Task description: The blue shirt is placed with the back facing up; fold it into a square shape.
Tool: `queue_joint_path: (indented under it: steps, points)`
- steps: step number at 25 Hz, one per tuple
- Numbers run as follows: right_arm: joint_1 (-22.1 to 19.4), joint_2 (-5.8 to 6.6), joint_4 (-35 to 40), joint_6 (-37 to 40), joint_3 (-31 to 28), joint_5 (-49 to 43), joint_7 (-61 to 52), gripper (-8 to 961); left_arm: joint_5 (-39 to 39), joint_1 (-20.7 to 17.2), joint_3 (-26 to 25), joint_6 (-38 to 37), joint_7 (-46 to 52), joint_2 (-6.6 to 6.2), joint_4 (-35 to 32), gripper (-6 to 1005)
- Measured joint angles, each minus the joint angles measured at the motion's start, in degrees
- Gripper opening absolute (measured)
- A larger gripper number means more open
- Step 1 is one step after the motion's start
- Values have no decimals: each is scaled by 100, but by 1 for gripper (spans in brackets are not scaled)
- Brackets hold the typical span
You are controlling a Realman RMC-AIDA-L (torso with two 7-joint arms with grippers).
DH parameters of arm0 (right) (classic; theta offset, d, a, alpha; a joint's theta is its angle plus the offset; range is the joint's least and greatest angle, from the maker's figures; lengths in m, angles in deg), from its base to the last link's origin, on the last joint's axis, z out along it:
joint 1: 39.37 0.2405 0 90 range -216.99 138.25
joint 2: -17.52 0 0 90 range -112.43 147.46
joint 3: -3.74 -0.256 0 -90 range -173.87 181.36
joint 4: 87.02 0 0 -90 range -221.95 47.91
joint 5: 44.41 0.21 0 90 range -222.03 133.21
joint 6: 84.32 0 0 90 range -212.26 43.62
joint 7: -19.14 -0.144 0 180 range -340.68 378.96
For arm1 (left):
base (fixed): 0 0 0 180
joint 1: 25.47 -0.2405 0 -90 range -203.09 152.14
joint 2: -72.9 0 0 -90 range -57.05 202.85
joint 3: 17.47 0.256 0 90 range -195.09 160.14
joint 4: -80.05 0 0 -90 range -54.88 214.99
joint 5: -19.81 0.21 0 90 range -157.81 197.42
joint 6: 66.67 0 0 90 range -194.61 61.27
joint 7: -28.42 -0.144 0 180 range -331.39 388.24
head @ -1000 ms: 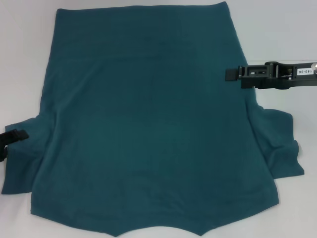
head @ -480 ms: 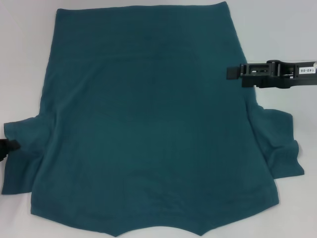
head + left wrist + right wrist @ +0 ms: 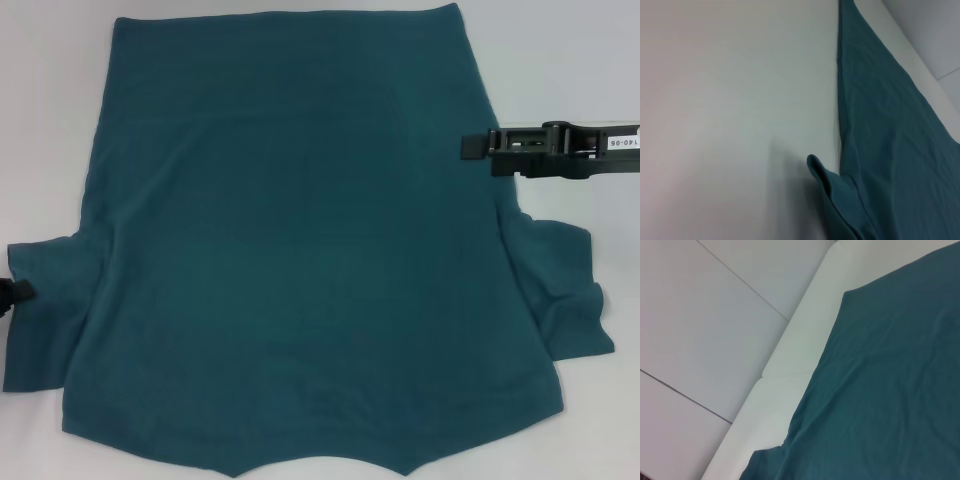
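The blue shirt (image 3: 300,250) lies flat and plain side up on the white table (image 3: 560,60), filling most of the head view. Its hem is at the far side, and its sleeves stick out at the near left (image 3: 50,320) and near right (image 3: 560,290). My right gripper (image 3: 470,146) reaches in from the right, its tip just over the shirt's right side edge. Only a black bit of my left gripper (image 3: 10,293) shows at the left border, at the left sleeve's outer edge. The wrist views show the shirt (image 3: 890,140) (image 3: 890,390) but no fingers.
White tabletop borders the shirt on the left, right and far sides. The right wrist view shows the table's edge (image 3: 790,365) with pale floor beyond.
My left gripper has closed on the left sleeve's outer edge. The right gripper has hardly moved. The shirt lies unchanged.
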Motion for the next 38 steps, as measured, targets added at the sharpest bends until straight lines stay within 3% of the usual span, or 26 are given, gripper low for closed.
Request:
queue_joint_path:
  steps: [7, 17, 34, 38]
  points:
    - [-11, 6, 0, 1, -1, 0, 0, 941, 584, 68, 516, 27, 31, -10, -598, 3]
    - [-13, 8, 0, 0, -17, 3, -33, 942, 1573, 437, 641, -77, 293, -102, -1240, 2]
    - [-3, 14, 0, 0, -44, 9, -44, 941, 2570, 976, 841, -139, 571, -361, -1532, 3]
    - [-3, 14, 0, 0, -43, 9, -44, 941, 2662, 1062, 1081, -223, 734, -387, -1660, 2]
